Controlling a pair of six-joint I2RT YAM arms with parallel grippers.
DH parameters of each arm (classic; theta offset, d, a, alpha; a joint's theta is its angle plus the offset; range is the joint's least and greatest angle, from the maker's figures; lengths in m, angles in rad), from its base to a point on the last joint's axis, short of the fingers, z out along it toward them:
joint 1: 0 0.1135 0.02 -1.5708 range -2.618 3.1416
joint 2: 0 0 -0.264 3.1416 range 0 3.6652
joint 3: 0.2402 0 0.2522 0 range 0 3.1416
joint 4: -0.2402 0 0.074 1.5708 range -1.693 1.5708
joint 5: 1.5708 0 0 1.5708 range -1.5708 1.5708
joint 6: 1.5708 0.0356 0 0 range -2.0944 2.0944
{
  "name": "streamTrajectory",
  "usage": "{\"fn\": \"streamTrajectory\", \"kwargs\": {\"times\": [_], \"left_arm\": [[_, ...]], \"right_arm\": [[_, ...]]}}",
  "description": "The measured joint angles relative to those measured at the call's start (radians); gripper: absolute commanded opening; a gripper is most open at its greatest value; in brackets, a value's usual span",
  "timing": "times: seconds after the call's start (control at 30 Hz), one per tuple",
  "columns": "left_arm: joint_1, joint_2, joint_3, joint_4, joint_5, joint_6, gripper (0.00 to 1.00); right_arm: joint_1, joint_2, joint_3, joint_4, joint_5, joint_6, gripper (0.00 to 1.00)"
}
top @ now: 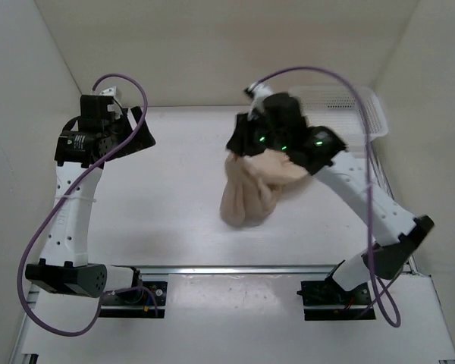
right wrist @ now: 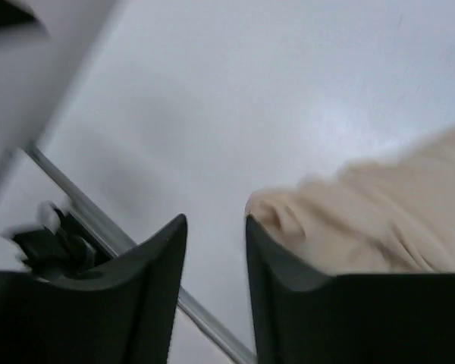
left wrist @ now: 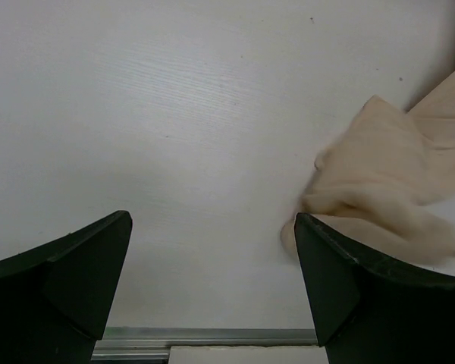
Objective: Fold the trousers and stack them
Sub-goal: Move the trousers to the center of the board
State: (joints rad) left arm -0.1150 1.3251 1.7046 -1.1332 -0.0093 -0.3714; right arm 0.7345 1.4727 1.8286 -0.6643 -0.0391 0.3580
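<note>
The right gripper (right wrist: 216, 220) hangs over the middle of the white table (top: 174, 189), its two fingers drawn close with a narrow slit between them and no cloth seen in that slit (the wrist view is blurred). The beige trousers (top: 246, 193) hang in a crumpled bunch from it, the fabric just beside one fingertip. To the left, the left gripper (left wrist: 212, 218) hovers above bare tabletop, jaws spread wide and holding nothing, apart from the trousers. A white mesh basket (top: 349, 106) sits in the back right corner.
</note>
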Motion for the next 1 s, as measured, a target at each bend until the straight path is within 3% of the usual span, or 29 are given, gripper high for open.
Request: {"fn": "streamTrajectory", "kwargs": {"times": [0.03, 0.07, 0.13, 0.23, 0.33, 0.5, 0.6, 0.67, 0.87, 0.97, 1.0], "left_arm": [[0.014, -0.006, -0.011, 0.0, 0.009, -0.003, 1.0], [0.027, -0.011, -0.021, -0.004, 0.013, -0.004, 1.0], [0.047, -0.021, -0.041, -0.009, 0.021, -0.008, 1.0], [0.058, -0.05, -0.104, -0.005, 0.046, -0.009, 0.98], [0.019, -0.084, -0.208, 0.018, 0.098, -0.014, 0.98], [-0.257, -0.073, -0.433, 0.137, 0.184, -0.121, 1.0], [-0.386, -0.011, -0.475, 0.18, 0.199, -0.18, 1.0], [-0.451, 0.056, -0.481, 0.235, 0.197, -0.217, 1.0], [-0.499, 0.215, -0.518, 0.34, 0.194, -0.28, 1.0], [-0.531, 0.296, -0.554, 0.394, 0.193, -0.312, 1.0], [-0.539, 0.322, -0.571, 0.409, 0.193, -0.324, 1.0]], "right_arm": [[0.052, 0.032, -0.056, -0.027, 0.021, 0.011, 0.81], [0.083, 0.053, -0.09, -0.049, 0.039, 0.02, 0.9], [0.133, 0.071, -0.18, -0.101, 0.087, 0.032, 1.0], [0.091, 0.011, -0.275, -0.146, 0.13, 0.052, 1.0], [-0.078, -0.124, -0.361, -0.15, 0.159, 0.079, 1.0], [-0.43, -0.222, -0.466, -0.113, 0.126, 0.1, 1.0], [-0.543, -0.127, -0.505, -0.063, 0.035, 0.1, 1.0], [-0.607, 0.024, -0.511, -0.005, -0.05, 0.1, 1.0], [-0.652, 0.371, -0.466, 0.051, -0.151, 0.107, 1.0], [-0.647, 0.469, -0.428, 0.074, -0.17, 0.113, 1.0], [-0.646, 0.488, -0.422, 0.086, -0.174, 0.116, 0.95]]}}
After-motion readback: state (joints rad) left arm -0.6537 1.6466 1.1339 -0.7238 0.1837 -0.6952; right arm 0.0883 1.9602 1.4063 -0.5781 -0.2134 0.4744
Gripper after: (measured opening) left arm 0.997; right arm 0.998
